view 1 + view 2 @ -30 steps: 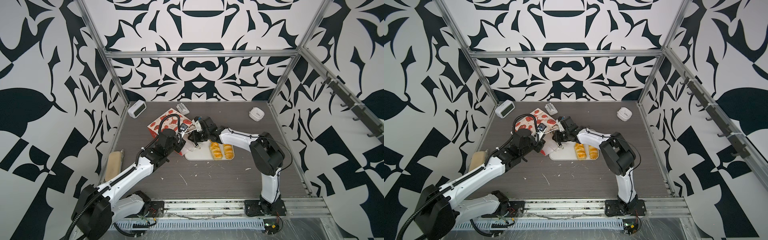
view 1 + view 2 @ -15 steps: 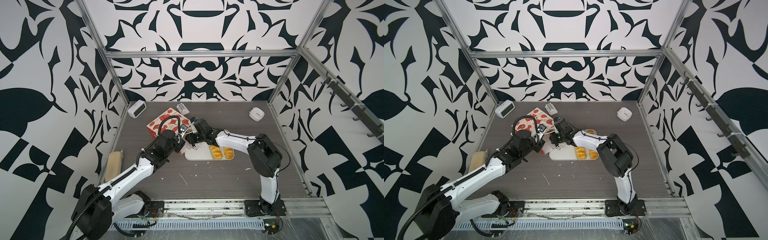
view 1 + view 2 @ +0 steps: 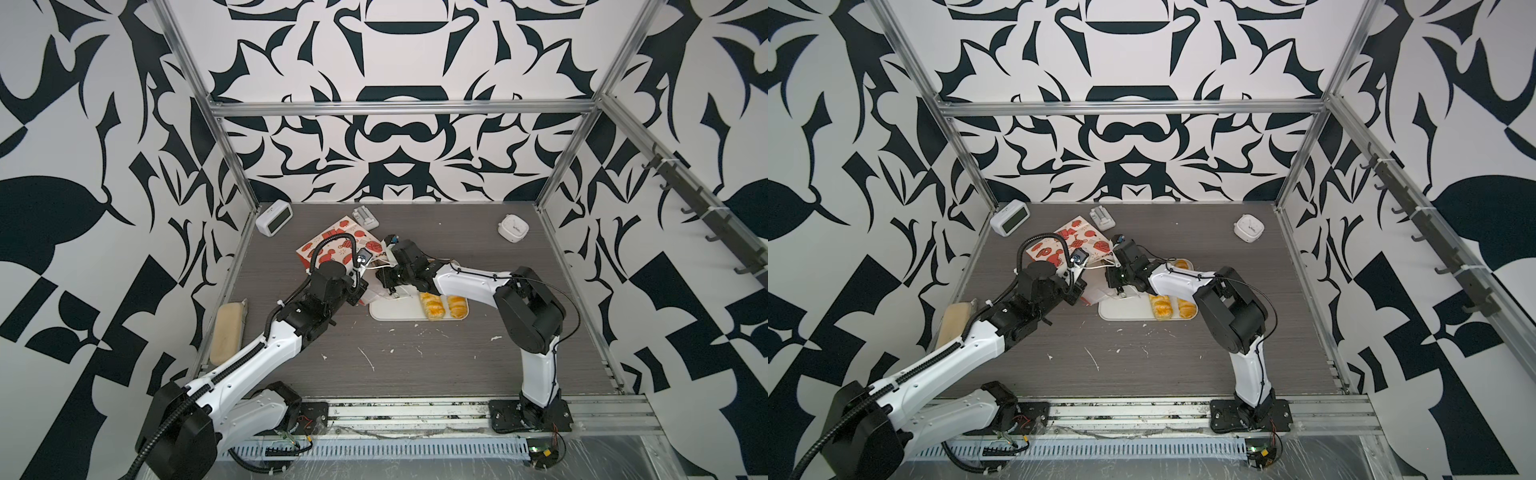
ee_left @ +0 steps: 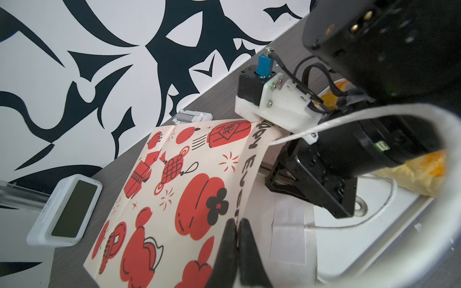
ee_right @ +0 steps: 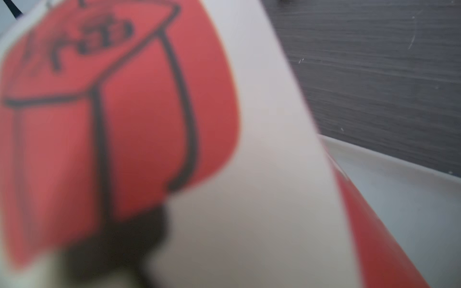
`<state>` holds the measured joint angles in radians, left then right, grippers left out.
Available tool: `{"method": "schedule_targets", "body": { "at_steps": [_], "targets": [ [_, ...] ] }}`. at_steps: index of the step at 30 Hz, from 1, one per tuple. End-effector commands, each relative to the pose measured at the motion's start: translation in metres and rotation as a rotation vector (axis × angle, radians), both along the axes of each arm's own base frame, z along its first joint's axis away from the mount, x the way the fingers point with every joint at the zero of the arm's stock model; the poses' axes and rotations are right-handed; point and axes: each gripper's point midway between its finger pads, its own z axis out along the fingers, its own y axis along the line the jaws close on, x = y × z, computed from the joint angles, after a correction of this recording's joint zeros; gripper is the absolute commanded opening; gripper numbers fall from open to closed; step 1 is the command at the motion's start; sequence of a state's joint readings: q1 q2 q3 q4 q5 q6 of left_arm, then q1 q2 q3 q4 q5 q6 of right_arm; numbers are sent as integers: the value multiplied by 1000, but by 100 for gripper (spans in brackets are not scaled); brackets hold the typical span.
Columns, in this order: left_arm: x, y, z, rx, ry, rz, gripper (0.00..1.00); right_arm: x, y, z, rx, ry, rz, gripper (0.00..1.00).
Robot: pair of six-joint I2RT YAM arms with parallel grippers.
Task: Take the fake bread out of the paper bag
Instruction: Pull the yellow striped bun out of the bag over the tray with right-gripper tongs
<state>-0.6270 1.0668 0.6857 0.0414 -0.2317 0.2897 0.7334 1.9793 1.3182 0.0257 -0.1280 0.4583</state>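
The paper bag point(image 3: 338, 227) lies flat on the worktop point(image 3: 415, 374), toward 11 o'clock from the middle, its printed face up and its mouth pointing to 4 o'clock. The mouth meets the 9 o'clock end of a white tray point(image 3: 390, 316). The left pincer point(image 4: 237, 232) is squeezed tight on the bag's rim, paper between its tips. The right pincer point(image 3: 384, 283) sits at the mouth, jaws narrow. Its wrist view shows mostly blurred paper, so I cannot tell whether it grips the bag. Two pieces of bread point(image 3: 430, 306) rest side by side at the tray's 3 o'clock end.
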Motion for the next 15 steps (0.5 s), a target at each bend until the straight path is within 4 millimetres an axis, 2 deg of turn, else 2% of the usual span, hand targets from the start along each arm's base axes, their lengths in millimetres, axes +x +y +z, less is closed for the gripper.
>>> {"method": "schedule_targets", "body": {
  "at_steps": [1, 15],
  "targets": [
    [1, -4, 18, -46, -60, -14, 0, 17, 1, 39, 71, -88, 4, 0],
    [2, -5, 8, -25, -40, -20, 0, 22, -7, 63, 151, 24, 55, 0]
  ]
}}
